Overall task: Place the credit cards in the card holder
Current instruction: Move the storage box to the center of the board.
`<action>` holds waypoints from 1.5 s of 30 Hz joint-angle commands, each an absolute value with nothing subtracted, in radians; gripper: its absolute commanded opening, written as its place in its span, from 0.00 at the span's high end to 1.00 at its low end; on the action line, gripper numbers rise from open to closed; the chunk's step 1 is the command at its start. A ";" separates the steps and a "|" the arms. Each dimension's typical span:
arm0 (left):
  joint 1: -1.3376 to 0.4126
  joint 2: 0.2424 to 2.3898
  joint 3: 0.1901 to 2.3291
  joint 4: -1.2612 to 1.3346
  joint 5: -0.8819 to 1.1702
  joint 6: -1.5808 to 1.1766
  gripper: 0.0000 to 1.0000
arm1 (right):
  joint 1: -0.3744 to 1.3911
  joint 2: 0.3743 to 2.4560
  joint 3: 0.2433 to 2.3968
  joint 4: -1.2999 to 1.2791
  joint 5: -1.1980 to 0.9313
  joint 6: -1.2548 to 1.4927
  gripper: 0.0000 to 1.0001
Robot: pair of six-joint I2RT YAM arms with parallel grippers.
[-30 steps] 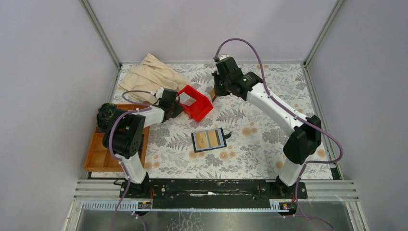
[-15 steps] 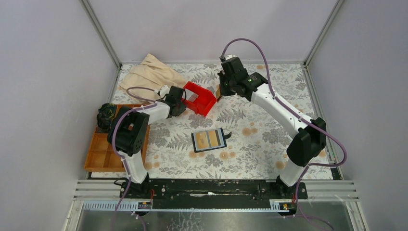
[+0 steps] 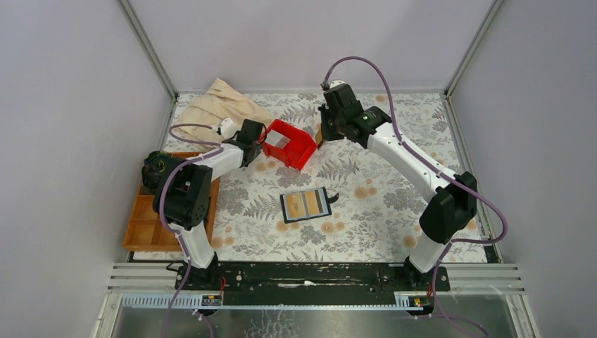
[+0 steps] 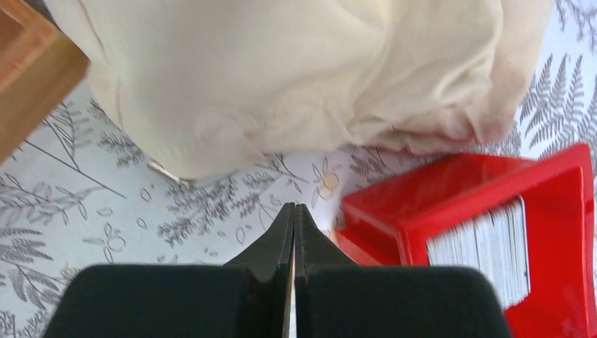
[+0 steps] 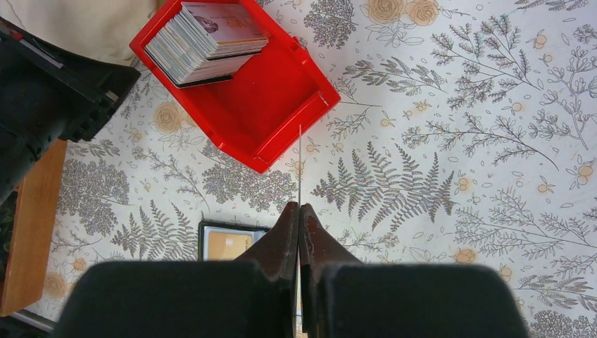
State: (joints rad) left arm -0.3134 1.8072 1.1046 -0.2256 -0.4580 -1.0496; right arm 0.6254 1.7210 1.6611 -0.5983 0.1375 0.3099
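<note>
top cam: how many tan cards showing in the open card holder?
2. The left tan card and the right tan card lie side by side in the open card holder. More could be tucked beneath them; cannot tell.

On my overhead view the card holder (image 3: 305,204) lies open near the middle of the table (image 3: 380,162). The bin (image 3: 304,151) stands apart from it at its 11 o'clock, with a stack of credit cards (image 3: 279,143) in its left part. Behind the bin, at 10 o'clock, the cloth bag (image 3: 222,105) fills the far left corner. The compartment tray (image 3: 144,229) lies at the holder's 9 o'clock, along the left edge. The right gripper (image 5: 298,211) pinches one card (image 3: 319,134) at the bin's 3 o'clock. The left gripper (image 4: 293,211), fingers together, is just beside the bin at 9 o'clock.
</note>
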 commanded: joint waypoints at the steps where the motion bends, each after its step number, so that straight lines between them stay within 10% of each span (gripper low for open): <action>1: -0.265 1.826 1.076 -0.089 -0.468 -1.014 1.00 | 0.618 1.697 1.658 -0.572 0.126 0.295 1.00; 19: -0.273 2.046 1.157 0.283 -0.009 -0.950 1.00 | 0.607 1.689 1.617 -0.557 0.141 0.289 1.00; 45: -0.340 2.440 1.703 0.245 0.040 -1.038 0.99 | 0.581 1.625 1.508 -0.500 0.239 0.274 1.00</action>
